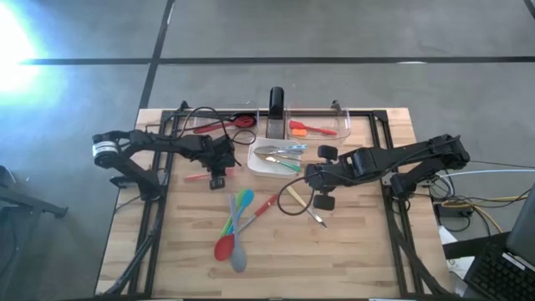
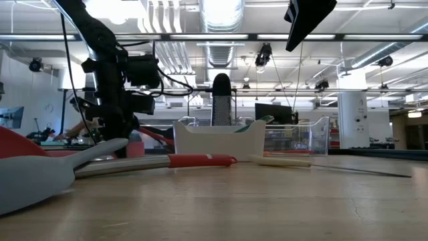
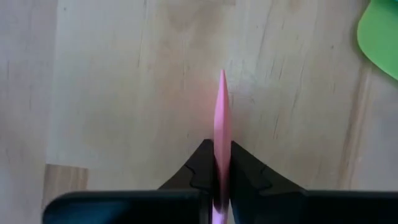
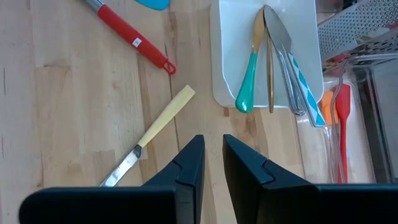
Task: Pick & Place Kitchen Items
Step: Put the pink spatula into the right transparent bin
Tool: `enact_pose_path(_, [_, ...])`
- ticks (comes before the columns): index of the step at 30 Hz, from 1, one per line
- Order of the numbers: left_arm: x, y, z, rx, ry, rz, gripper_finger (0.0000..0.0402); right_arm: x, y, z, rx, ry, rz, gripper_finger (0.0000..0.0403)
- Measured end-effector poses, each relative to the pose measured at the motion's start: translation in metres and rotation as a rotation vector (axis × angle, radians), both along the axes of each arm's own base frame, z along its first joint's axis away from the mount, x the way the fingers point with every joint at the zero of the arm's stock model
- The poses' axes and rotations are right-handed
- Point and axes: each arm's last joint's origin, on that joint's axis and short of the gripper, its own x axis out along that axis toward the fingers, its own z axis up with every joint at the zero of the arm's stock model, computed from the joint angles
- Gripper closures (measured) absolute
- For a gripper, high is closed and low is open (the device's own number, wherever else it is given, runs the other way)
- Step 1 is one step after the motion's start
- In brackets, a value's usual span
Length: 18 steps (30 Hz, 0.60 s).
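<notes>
My left gripper stands left of the white dish, shut on a slim pink utensil that sticks out toward the table's left. My right gripper hovers just right of the dish, fingers slightly apart and empty, above bare wood. A cream-handled knife and a red-handled utensil lie flat on the table near it. The dish holds a teal-handled knife and metal cutlery. Blue, green, red and grey spoons lie mid-table. My left gripper pinches the pink utensil between its two fingers, coming from above and pointing down. The utensil shows edge-on, its thin edge toward the wrist camera. I cannot tell which part of it the fingers have, nor whether its free end touches the table.
Two clear bins stand at the table's far edge: the left one holds a red spoon, the right one orange and red utensils. A dark upright grater stands between them. A green spoon lies near my left gripper.
</notes>
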Motion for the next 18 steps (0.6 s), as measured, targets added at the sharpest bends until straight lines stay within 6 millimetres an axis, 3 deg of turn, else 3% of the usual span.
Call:
enact_pose_path(7, [0.003, 0.001, 0.016, -0.002, -0.015, 0.013, 0.0377, 0.0, 0.0, 0.0, 0.0, 0.001, 0.0, 0.0351])
enact_pose_path(18, [-0.011, -0.005, 0.085, 0.12, -0.18, 0.062, 0.0377, 0.0, 0.0, 0.0, 0.0, 0.001, -0.001, 0.0351])
